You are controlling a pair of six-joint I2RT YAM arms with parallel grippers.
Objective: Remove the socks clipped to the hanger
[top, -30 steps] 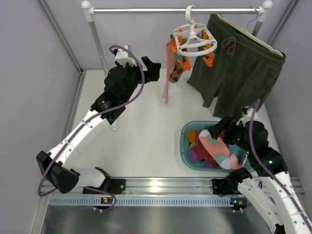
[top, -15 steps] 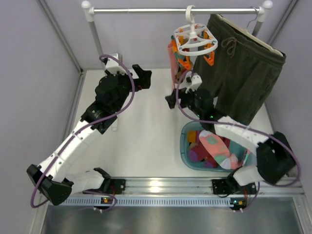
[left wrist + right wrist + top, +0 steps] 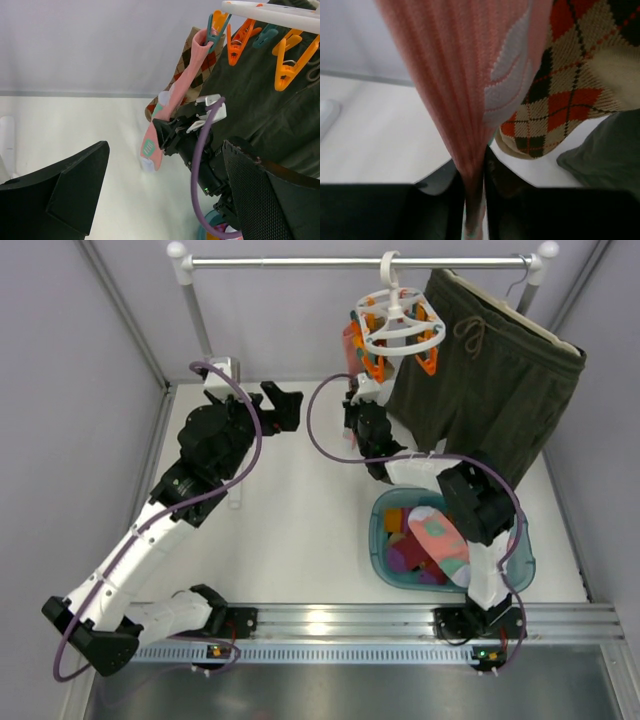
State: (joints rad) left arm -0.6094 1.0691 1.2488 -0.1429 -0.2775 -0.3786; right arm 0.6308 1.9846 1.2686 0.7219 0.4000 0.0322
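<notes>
The white hanger [image 3: 398, 325] hangs by its hook from the rail, with orange and teal clips [image 3: 287, 62] round it. A pink sock [image 3: 172, 102] dangles from a teal clip, and a brown-orange argyle sock [image 3: 200, 57] hangs just behind it. My right gripper [image 3: 474, 192] is shut on the pink sock's [image 3: 470, 75] lower part, with the argyle sock [image 3: 570, 95] to its right. From above, the right gripper [image 3: 357, 420] sits below the hanger's left side. My left gripper [image 3: 285, 405] stands open and holds nothing, left of the socks and apart from them.
Dark olive shorts [image 3: 500, 390] hang from the metal rail [image 3: 290, 260] right of the hanger. A teal basket [image 3: 376, 540] near the right arm's base holds several loose socks [image 3: 440, 540]. A white upright post [image 3: 205, 335] stands behind the left arm.
My right arm has swung up from the basket to the hanging pink sock, and its jaws have closed on it. The left arm has drawn back slightly to the left, still open.
</notes>
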